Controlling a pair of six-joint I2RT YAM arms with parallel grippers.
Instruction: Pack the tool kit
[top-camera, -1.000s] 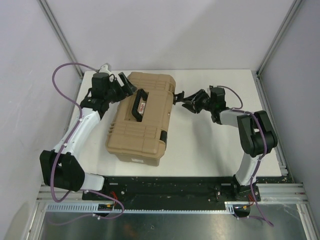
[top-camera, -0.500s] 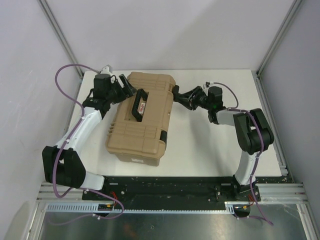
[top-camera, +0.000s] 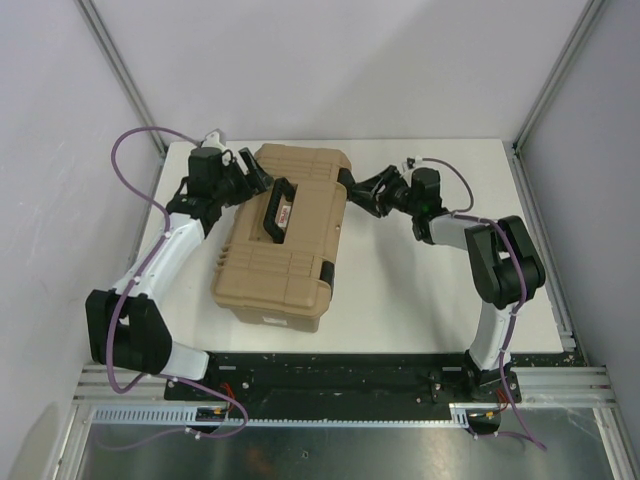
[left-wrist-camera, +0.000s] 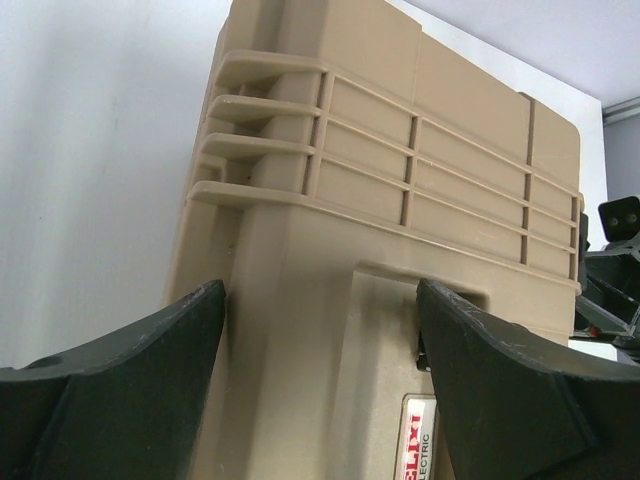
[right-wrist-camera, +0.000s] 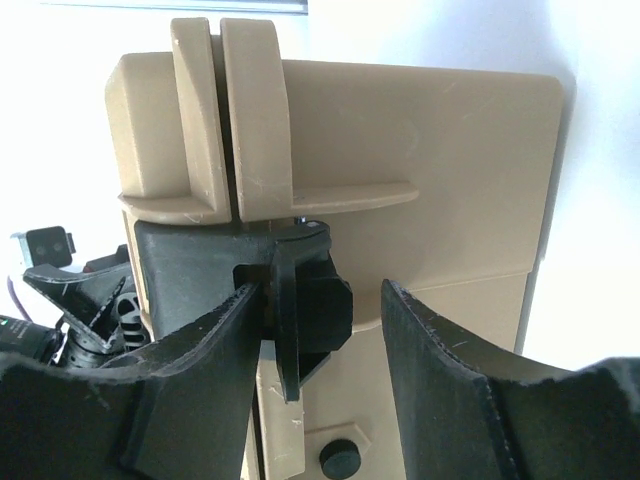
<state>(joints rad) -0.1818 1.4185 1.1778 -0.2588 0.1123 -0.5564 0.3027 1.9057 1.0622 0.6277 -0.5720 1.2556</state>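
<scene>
The tan ribbed tool kit (top-camera: 290, 240) lies shut on the white table, black handle (top-camera: 273, 210) on top. My left gripper (top-camera: 255, 178) is at its far left corner. In the left wrist view its fingers (left-wrist-camera: 150, 370) stand wide apart over the lid of the tool kit (left-wrist-camera: 400, 170), gripper (left-wrist-camera: 320, 300) open, the red-white label (left-wrist-camera: 418, 445) just inside the right finger. My right gripper (top-camera: 352, 190) is at the box's far right side. In the right wrist view that gripper (right-wrist-camera: 322, 288) is open around a black latch (right-wrist-camera: 295, 350), which touches the left finger.
White table (top-camera: 430, 300) is bounded by grey walls and metal posts at the back corners. A second black latch (top-camera: 326, 273) sits on the box's near right side. The box fills the centre-left; both arm bases are at the near edge.
My right gripper has moved left up to the box's far right latch and its jaws have spread wider. The left gripper has barely moved.
</scene>
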